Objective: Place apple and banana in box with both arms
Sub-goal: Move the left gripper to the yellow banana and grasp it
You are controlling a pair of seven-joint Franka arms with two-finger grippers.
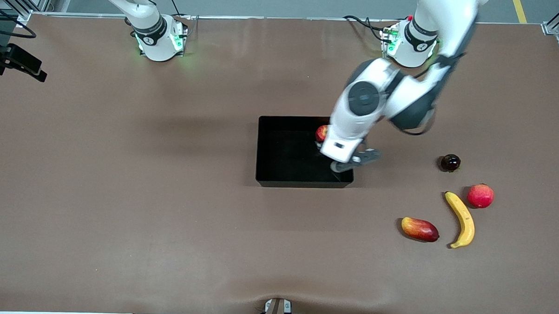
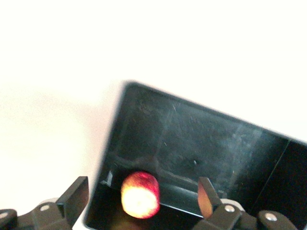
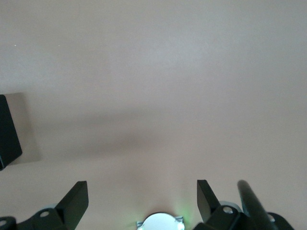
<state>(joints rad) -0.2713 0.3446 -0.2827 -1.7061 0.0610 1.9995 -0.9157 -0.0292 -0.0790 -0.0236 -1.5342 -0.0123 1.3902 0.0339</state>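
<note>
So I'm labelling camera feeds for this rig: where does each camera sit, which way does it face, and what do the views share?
Front view: high across the table, facing both arm bases; shows the left gripper over the shallow glossy black box.
Left wrist view: looks down between open fingers at the small red apple in that box.
Right wrist view: its fingers frame brown table.
Shared: box, apple.

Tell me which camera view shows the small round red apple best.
The left wrist view: the small round red apple lies unobstructed in a corner of the glossy black plastic bin, between the open left gripper's fingers. The front view shows only a sliver beside the left arm. The right wrist view shows none of it.
</note>
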